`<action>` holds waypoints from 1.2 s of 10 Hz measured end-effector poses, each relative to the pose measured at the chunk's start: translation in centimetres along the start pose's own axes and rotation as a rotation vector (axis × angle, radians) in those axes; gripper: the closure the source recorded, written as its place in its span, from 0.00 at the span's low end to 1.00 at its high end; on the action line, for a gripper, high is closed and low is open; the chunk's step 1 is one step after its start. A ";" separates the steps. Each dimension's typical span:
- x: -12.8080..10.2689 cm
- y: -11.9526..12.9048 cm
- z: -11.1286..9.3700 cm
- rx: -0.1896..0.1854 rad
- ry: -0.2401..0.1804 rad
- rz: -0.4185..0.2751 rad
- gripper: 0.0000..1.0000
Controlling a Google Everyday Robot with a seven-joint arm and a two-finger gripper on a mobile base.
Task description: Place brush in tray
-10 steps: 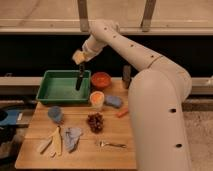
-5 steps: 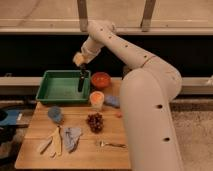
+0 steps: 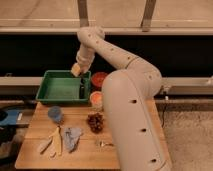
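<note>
The arm reaches over the back of the worktop (image 3: 45, 127), and the gripper (image 3: 76, 70) hangs just above the right end of the green tray (image 3: 50, 95). The gripper is closed. The brush (image 3: 82, 88) is a thin dark stick that hangs straight down below the gripper, by the tray's right wall. It looks like the gripper holds it by the top, but the spot where they meet is hard to see. The low end of the brush seems to be inside the tray, close to the floor of it or just touching. So most of the job looks done: the brush has been carried to the tray and is partly in it. What is left is to let go so the brush lies in the tray, and then lift the arm away. Next to the tray are a red bowl (image 3: 99, 79) and an orange cup (image 3: 96, 100). Nearer the front are a blue cup (image 3: 55, 114), some grapes (image 3: 95, 122) and a fork (image 3: 104, 144). Compared with a second ago, the arm has swung to the left and come lower, while the gripper has stayed closed over the same end of the tray with the brush hanging below it.
</note>
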 end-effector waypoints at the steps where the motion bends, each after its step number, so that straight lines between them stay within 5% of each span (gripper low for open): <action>1: 0.1 0.0 0.0 0.001 0.008 0.003 1.00; 3: 0.2 0.0 0.1 0.001 0.012 0.005 0.91; 10: 0.3 -0.1 0.1 0.001 0.009 0.006 0.23; 12: 0.3 -0.2 0.1 0.001 0.009 0.007 0.20</action>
